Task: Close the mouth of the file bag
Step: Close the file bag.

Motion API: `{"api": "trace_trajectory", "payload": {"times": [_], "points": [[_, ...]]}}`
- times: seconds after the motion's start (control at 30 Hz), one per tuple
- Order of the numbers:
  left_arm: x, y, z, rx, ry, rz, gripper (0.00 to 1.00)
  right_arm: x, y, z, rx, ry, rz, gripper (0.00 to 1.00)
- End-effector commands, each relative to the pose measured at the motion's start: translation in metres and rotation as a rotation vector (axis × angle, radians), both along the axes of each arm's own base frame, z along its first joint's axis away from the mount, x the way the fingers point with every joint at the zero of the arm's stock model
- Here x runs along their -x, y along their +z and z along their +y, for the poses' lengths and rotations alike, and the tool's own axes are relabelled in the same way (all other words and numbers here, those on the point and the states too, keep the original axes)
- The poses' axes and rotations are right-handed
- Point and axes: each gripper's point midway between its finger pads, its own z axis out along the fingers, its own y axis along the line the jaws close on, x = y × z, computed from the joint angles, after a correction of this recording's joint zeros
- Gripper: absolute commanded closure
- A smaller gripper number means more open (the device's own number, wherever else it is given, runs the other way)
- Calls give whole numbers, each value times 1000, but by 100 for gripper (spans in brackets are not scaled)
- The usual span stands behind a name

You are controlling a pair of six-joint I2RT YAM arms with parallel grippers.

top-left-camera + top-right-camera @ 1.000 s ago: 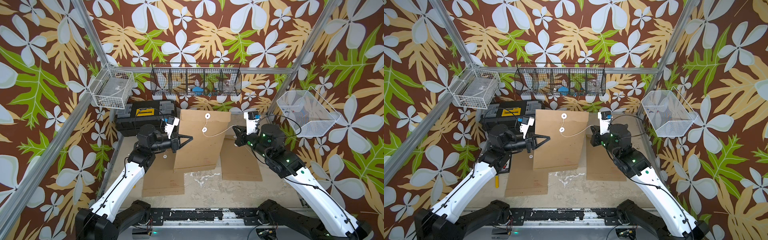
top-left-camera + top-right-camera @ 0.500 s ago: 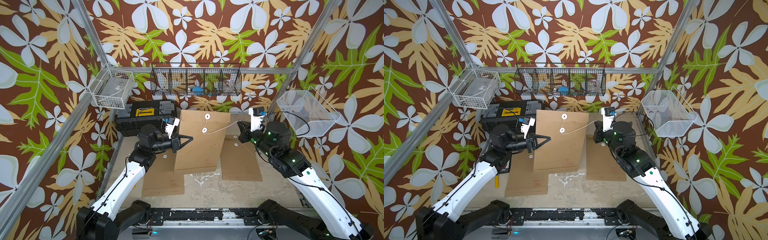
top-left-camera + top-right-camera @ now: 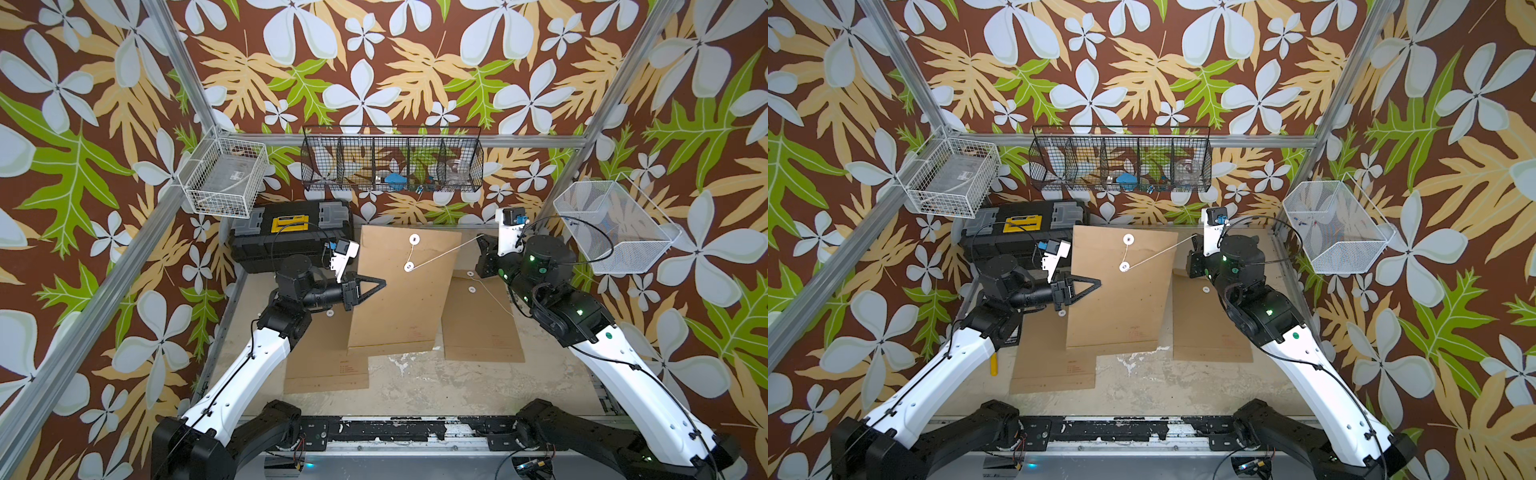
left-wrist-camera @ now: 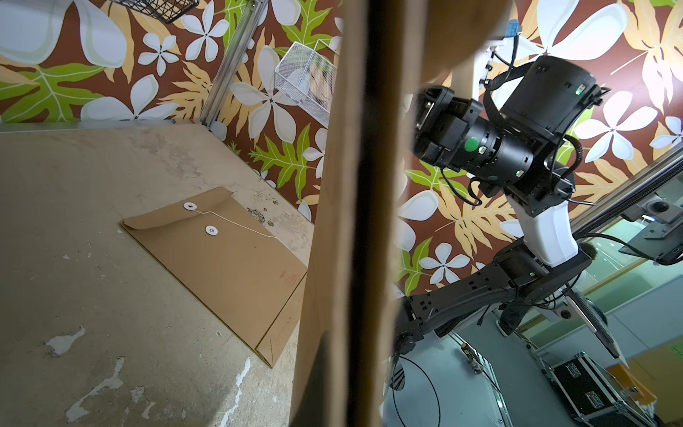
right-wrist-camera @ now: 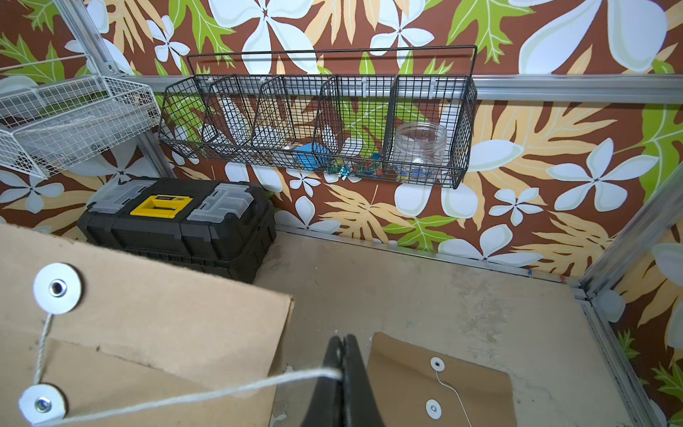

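Brown kraft paper everywhere on this one, lol. The file bag (image 3: 399, 299) was up off the table (image 3: 415, 386) in the middle of the cell and tilted. The left gripper (image 3: 380, 284) was clamped on its left edge, about halfway down. In the left wrist view that edge (image 4: 347, 222) filled the middle of the shot, so I couldn't see much else of the grip. From both top views I honestly couldn't tell if the bag's bottom edge was touching the table or not. The flap was folded down. The white string (image 3: 444, 254) ran from the upper button (image 3: 414, 239) to the lower button (image 3: 409, 267), then went off taut to the right. There the right gripper (image 3: 482, 240) had its fingers pinched tight on it, just past the bag's right edge. The right wrist view showed it best, with the closed tips (image 5: 342, 355) gripping the string (image 5: 221, 392) as it stretched straight back to the lower button (image 5: 43, 403). A second bag (image 3: 482, 324) lay flat on the table under the right arm, flap down and its string loose. A third bag (image 3: 328, 365) lay flat too, partly under the held one and the left arm. The black toolbox (image 3: 291, 235) with the yellow handle sat at the back, behind the left arm. The black wire rack (image 3: 392, 160) hung on the back wall, with a clear jar (image 5: 419, 146) in the end compartment on the right arm's side.
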Motion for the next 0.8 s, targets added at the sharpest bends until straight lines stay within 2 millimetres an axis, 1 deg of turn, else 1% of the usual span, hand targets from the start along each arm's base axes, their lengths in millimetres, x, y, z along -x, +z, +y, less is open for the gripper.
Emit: {"api": "trace_trajectory", "payload": {"times": [0.0, 0.1, 0.23, 0.3, 0.37, 0.4, 0.5, 0.57, 0.67, 0.77], "points": [[-7, 20, 3, 51, 48, -36, 100, 3, 4, -3, -37, -15, -19, 100], [-9, 30, 4, 108, 58, -19, 100, 6, -4, -4, -49, -18, 0, 100], [-17, 32, 7, 130, 107, 3, 100, 9, -16, 0, -76, 3, 34, 100], [-25, 29, 11, 114, 161, 6, 100, 12, -22, 8, -105, 35, 57, 100], [-34, 26, 14, 95, 217, 6, 100, 17, -27, 24, -122, 80, 75, 100], [-39, 24, 17, 87, 246, 5, 100, 22, -29, 36, -122, 107, 81, 100], [-51, 16, 21, 55, 311, 8, 100, 41, -28, 70, -122, 193, 78, 100], [-58, 10, 23, 35, 335, 11, 100, 54, -24, 92, -137, 270, 80, 100], [-67, 2, 24, 6, 367, 10, 100, 76, -11, 124, -165, 405, 81, 100], [-75, -6, 26, -28, 393, 12, 100, 104, 6, 157, -190, 559, 71, 100]]}}
